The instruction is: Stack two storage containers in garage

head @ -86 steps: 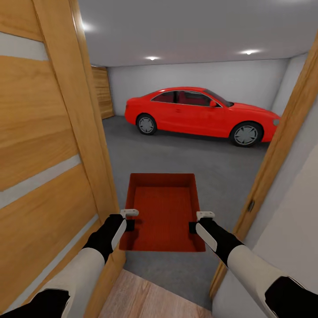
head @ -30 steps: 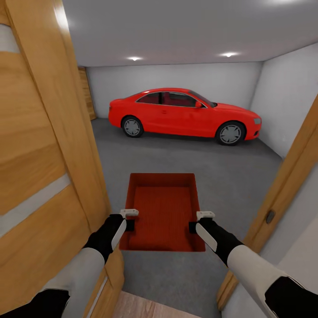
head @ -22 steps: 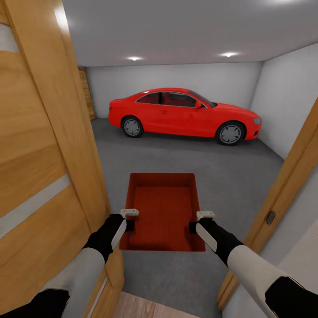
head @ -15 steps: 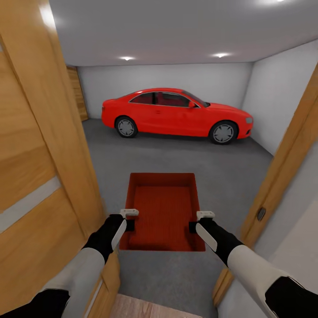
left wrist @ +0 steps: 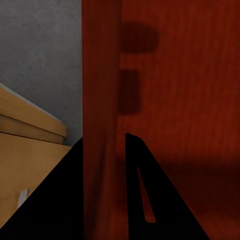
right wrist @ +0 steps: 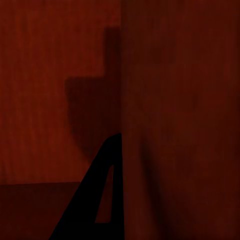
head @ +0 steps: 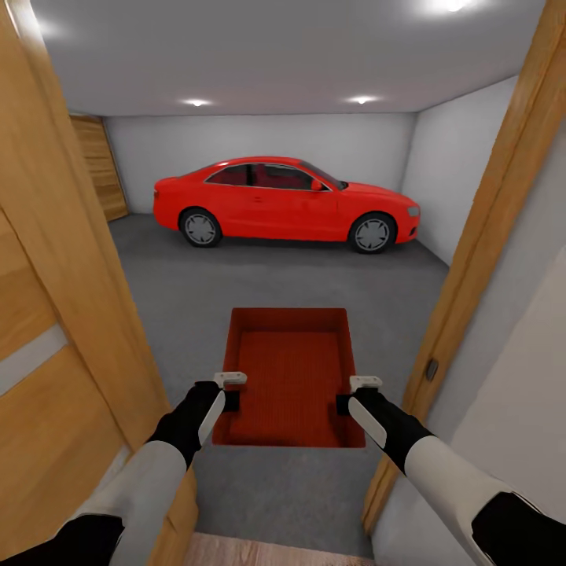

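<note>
Garage (head: 267, 149) ahead through the doorway: white walls, recessed ceiling lights, dark grey concrete floor (head: 259, 287). One storage container (head: 289, 377), red-orange, lidless, empty, is held level off the floor in the doorway, between both arms, long axis pointing into the garage.

Left gripper (head: 229, 399) clamps the container's left wall near the near corner; left wrist view has one dark finger (left wrist: 142, 200) inside the wall (left wrist: 102, 100), the other outside, so it's closed on the wall. Right gripper (head: 346, 403) does the same on the right wall near the near corner; right wrist view shows an inner finger (right wrist: 100, 200) tight against the wall (right wrist: 175, 125), outer finger hidden behind it.

Red coupe (head: 283, 202) parked side-on against the back wall, well beyond the container. Wood-panelled door (head: 55, 314) open at left, close beside the left forearm. Wooden door frame (head: 479, 236) at right, with a strike plate (head: 431, 369), near the right forearm. Second wood panel (head: 98, 165) in the garage's back left corner. Strip of light wood-plank flooring (head: 267, 550) at the threshold below the container.
</note>
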Controlling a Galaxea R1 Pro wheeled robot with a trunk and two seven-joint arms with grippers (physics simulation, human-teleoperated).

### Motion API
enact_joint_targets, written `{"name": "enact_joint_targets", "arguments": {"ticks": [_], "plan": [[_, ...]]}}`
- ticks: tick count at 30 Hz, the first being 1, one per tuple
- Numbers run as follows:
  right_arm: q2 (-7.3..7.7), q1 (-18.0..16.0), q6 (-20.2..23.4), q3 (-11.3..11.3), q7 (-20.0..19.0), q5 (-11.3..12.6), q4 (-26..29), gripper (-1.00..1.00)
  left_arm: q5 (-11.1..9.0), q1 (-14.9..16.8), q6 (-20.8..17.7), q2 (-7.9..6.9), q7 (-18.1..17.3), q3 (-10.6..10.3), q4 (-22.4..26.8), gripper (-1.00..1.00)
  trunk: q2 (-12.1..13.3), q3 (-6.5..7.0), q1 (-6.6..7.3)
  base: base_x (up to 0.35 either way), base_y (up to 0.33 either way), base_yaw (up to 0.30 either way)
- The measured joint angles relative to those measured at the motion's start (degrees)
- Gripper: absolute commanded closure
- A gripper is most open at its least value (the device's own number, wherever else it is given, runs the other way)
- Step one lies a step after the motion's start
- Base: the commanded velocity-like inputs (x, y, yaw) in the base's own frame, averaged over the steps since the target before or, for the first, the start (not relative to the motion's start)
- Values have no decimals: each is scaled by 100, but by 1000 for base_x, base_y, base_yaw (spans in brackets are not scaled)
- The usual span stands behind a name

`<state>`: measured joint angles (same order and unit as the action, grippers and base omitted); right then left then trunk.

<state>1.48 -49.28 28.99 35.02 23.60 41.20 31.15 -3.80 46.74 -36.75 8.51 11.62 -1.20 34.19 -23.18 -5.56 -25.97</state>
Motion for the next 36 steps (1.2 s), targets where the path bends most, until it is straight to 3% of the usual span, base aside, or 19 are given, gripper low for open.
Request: {"name": "enact_joint_targets", "arguments": {"ticks": [16, 29, 36], "plan": [[6, 0, -5, 2, -11, -2, 0, 100, 6, 0, 4, 6, 4, 2, 1, 100, 0, 0, 0, 72, 141, -10], [6, 0, -5, 2, -16, -9, -1, 100, -1, 0, 5, 5, 9, -1, 0, 100, 0, 0, 0, 0, 1, -222], [7, 0, -9, 2, -12, -3, 0, 100, -3, 0, 9, 6, 9, -2, 0, 100, 0, 0, 0, 0, 0, -49]]}}
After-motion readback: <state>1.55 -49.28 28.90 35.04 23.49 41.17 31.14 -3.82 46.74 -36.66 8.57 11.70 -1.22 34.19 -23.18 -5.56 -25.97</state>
